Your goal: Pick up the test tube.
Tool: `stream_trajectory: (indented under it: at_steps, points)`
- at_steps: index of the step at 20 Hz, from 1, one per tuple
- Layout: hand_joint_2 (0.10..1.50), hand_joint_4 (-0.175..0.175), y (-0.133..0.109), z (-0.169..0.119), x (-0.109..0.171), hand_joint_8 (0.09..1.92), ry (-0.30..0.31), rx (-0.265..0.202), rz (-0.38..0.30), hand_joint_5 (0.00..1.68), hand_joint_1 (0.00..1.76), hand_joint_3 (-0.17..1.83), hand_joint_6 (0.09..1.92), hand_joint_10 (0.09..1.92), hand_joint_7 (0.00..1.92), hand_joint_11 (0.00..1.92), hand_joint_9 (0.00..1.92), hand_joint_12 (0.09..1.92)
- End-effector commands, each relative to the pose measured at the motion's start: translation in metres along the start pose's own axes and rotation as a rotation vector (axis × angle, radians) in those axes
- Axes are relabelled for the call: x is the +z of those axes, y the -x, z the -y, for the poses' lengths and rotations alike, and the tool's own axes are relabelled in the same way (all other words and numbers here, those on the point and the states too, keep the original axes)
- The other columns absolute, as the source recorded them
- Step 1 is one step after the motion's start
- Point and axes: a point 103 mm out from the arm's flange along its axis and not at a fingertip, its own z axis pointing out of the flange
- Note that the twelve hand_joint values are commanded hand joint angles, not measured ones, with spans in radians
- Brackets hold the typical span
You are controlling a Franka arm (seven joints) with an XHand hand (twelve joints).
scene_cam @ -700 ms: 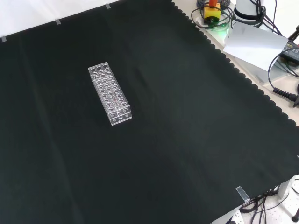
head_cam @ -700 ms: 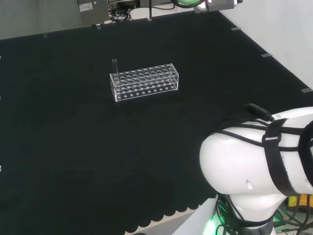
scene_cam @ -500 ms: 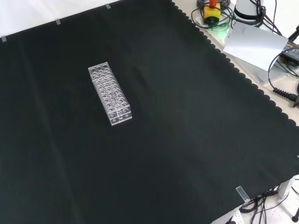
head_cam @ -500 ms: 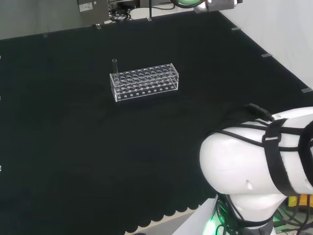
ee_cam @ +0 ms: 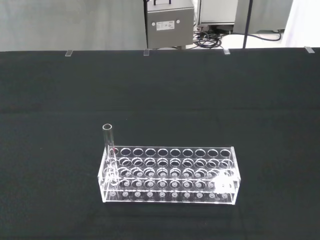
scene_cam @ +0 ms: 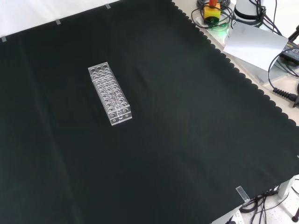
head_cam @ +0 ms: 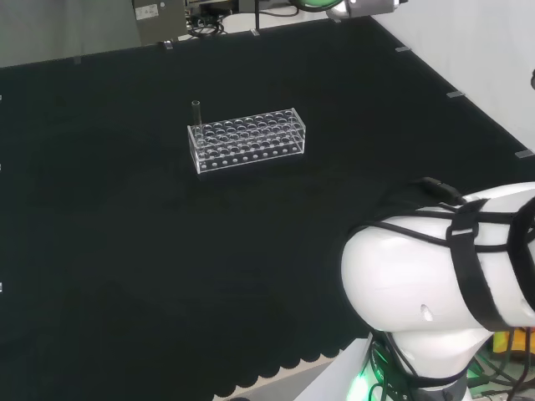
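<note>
Nothing on the cloth (scene_cam: pixel 187 121) has moved since the earlier frames; only the arm's white link (head_cam: pixel 435 292) at the head view's right has shifted a touch, its black straps sitting slightly differently. A clear rack (head_cam: pixel 247 139) stands alone on the cloth, in the upper middle of the head view and left of centre in the front view (scene_cam: pixel 110 94). One clear tube (head_cam: pixel 197 112) stands upright in an end hole at the rack's left end in the head view, in the middle row, its open top rising above the rack. From the wrist view the tube (ee_cam: pixel 109 147) also stands at one end of the rack (ee_cam: pixel 168 174), the other holes looking empty. In the front view the tube is too hard to make out. Whether the hand is open or shut cannot be told.
</note>
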Motion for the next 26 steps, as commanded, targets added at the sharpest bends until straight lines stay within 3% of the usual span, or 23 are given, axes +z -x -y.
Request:
stream_trajectory:
  at_steps: [1,8,26]
  points:
    - [0.83,-0.022,-0.003,-0.044,0.003,0.67,-0.004,-0.029,-0.002,0.04,0.5,0.31,0.09,0.88,0.0,0.0,0.0,1.58]
    - [0.83,-0.044,-0.017,-0.094,0.018,0.82,-0.039,-0.061,0.0,0.14,0.61,0.29,0.09,1.0,0.07,0.0,0.05,1.63]
    - [0.82,-0.061,-0.071,-0.189,0.099,0.86,-0.172,-0.167,0.026,0.25,0.64,0.33,0.09,0.97,0.19,0.11,0.19,1.6]
